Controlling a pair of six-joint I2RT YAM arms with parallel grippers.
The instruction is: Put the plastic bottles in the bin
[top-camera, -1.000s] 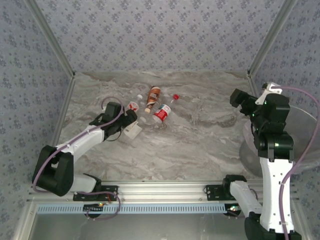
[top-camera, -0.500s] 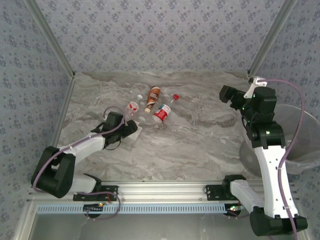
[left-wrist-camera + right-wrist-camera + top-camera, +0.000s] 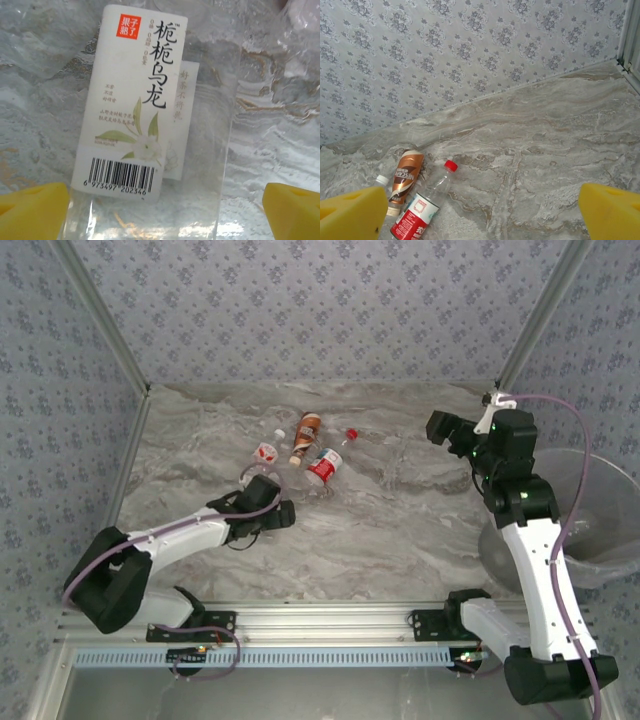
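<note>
Evidently empty and light, the clear white-labelled bottle lies on the desk inside the wide-open left end effector. Its thin, slippery walls would likely buckle, so grip mid-label. The right end effector gapes empty, and the bin sits far right.

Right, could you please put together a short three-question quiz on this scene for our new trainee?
1. True or false: the right gripper is shut on a bottle.
2. The left gripper has a finger on either side of a clear bottle. Its label is mainly: A) white, B) brown, C) blue.
3. Fill in: seen from above, the bin stands at the table's ____ side.

Key
1. False: its fingers are wide apart with nothing between them.
2. A
3. right
</note>
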